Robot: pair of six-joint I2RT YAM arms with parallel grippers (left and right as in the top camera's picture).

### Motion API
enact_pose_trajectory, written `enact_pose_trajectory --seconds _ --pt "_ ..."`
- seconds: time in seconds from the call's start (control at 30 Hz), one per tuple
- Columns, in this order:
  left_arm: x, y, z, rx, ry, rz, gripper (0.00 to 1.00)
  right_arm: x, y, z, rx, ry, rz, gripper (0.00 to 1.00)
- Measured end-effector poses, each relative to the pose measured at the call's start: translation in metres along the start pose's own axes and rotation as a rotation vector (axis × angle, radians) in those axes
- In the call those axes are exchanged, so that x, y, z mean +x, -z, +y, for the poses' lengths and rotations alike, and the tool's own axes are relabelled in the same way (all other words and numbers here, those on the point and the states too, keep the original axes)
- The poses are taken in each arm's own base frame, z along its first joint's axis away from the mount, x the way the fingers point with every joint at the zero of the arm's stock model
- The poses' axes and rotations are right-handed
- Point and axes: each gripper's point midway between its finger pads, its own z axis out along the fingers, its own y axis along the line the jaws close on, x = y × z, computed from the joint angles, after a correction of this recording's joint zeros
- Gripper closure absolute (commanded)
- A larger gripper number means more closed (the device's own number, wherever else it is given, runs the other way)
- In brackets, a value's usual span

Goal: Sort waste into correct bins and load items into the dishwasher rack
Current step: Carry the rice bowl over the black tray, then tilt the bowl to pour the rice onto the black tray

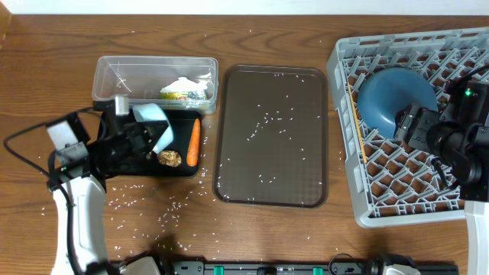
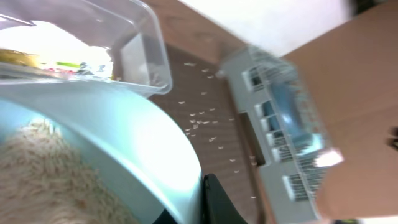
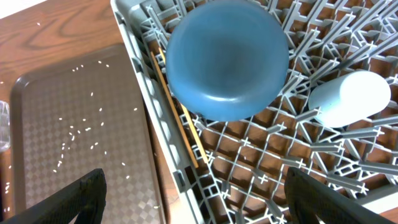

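The left arm [image 1: 80, 218] has a white link, black joints and a thin black cable [image 1: 21, 139]; the right arm [image 1: 461, 145] is black with a green light [image 1: 467, 93]; the right gripper [image 3: 196, 186] is black.

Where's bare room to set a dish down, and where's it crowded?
Free: the rack, its near half in front of plate and cup; the serving tray, rice aside. Crowded: the black tray: carrot, food lump, left gripper with bowl above.

A dark brown serving tray [image 1: 302, 153] lies flat mid-scene on the wooden tabletop [image 1: 46, 69], its long side running near to far
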Motion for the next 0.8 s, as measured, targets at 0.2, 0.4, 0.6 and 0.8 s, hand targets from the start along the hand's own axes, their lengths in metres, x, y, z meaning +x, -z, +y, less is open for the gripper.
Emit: enact_pose_trajectory --seconds 0.2,0.4,0.6,0.8 --pt "0.006 0.009 0.010 0.167 0.042 -0.040 0.94 0.000 0.000 0.000 0.000 0.000 0.000 0.16" --pt "0.007 0.010 0.009 0.223 0.020 -0.048 0.94 0.000 0.000 0.000 0.000 0.000 0.001 0.16" --pt "0.007 0.010 0.007 0.231 -0.061 -0.059 0.94 0.000 0.000 0.000 0.000 0.000 0.001 0.16" --pt "0.012 0.007 0.017 0.219 -0.099 -0.058 0.94 0.000 0.000 0.000 0.000 0.000 0.001 0.15"
